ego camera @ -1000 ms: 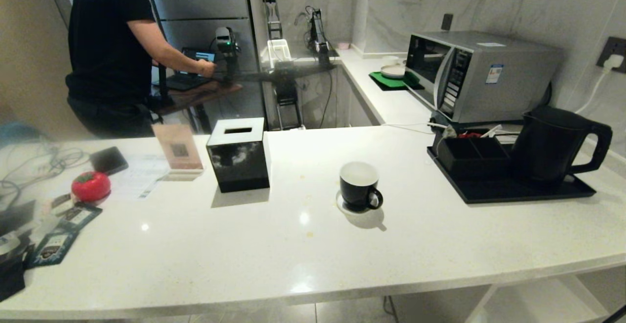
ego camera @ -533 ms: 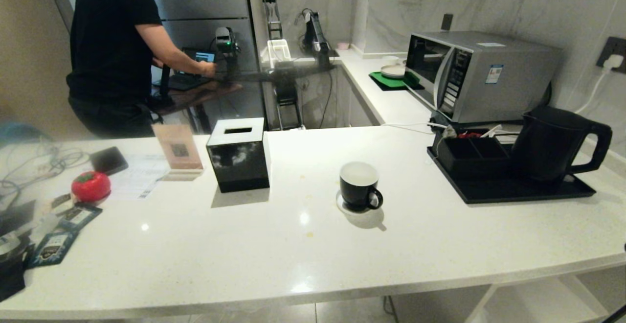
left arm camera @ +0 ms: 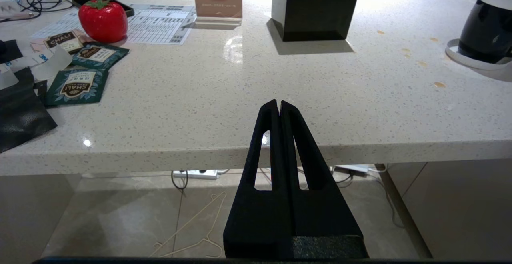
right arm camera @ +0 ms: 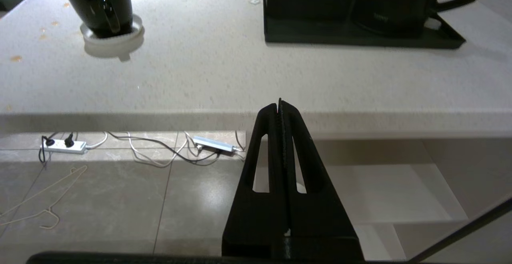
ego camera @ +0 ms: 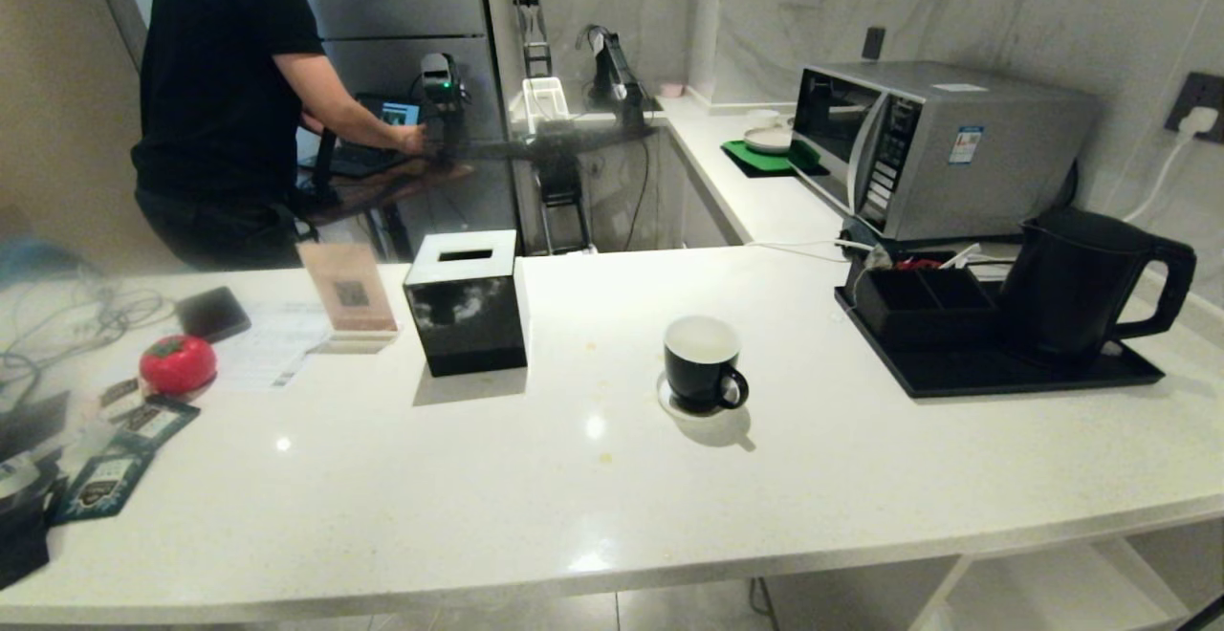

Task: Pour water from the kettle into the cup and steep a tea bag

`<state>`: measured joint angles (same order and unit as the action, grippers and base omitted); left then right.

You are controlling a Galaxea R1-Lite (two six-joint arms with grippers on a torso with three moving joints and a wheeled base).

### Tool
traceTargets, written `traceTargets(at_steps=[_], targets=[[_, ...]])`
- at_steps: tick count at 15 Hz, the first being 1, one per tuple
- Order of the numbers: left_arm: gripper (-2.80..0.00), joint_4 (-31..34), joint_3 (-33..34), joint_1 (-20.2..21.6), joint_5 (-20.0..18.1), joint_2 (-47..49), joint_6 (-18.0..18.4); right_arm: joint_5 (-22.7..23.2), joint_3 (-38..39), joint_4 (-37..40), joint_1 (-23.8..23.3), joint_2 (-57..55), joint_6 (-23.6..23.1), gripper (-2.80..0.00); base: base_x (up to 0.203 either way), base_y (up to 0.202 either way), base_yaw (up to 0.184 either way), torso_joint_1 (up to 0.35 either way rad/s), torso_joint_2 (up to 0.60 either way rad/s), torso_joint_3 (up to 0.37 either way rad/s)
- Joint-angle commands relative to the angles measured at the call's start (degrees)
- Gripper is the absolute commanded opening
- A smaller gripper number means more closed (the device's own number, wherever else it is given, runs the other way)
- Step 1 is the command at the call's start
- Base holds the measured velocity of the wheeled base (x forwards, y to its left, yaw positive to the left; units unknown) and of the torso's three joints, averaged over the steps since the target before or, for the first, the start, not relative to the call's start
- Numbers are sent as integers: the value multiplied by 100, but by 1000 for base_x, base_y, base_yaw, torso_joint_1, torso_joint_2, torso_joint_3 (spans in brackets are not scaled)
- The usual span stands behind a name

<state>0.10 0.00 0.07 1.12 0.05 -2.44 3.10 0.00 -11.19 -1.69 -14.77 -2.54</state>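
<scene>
The black cup (ego camera: 703, 363) with its white inside stands on a white coaster mid-counter, handle toward the front right. The matte black kettle (ego camera: 1081, 277) stands on a black tray (ego camera: 1014, 375) at the right. Wrapped tea bags lie far left, and I cannot make out water. Neither gripper is in the head view. My left gripper (left arm camera: 279, 103) is shut and empty, level with the counter's front edge, with the cup (left arm camera: 486, 36) far off. My right gripper (right arm camera: 279, 103) is shut and empty before the same edge, the cup (right arm camera: 98, 6) and kettle (right arm camera: 394, 0) beyond it.
A black tissue box (ego camera: 466, 301) stands left of the cup, with a QR sign (ego camera: 349, 296) beside it. A red strawberry-shaped thing (ego camera: 177, 363) and teal packets (ego camera: 100, 488) lie far left. A compartmented box (ego camera: 918, 301) shares the tray. Behind are a microwave (ego camera: 942, 143) and a person (ego camera: 220, 105).
Cup, kettle and the rest of the counter have not moved. A dark sliver at the right edge half a second ago is gone. The person at the back has shifted slightly.
</scene>
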Motion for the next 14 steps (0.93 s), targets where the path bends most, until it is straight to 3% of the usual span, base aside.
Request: traceTargets(at_steps=[1, 4, 14], targets=[[-280, -1, 0, 1, 2, 4, -3, -84, -1, 442, 93, 907, -8, -280, 0, 0, 0, 0, 0, 0], [-280, -1, 0, 1, 2, 4, -3, -304, 0, 1107, 148, 1471, 5, -280, 0, 0, 0, 0, 0, 0], [-280, -1, 0, 1, 2, 4, -3, -321, 0, 1128, 146, 1468, 157, -280, 0, 0, 0, 0, 0, 0]])
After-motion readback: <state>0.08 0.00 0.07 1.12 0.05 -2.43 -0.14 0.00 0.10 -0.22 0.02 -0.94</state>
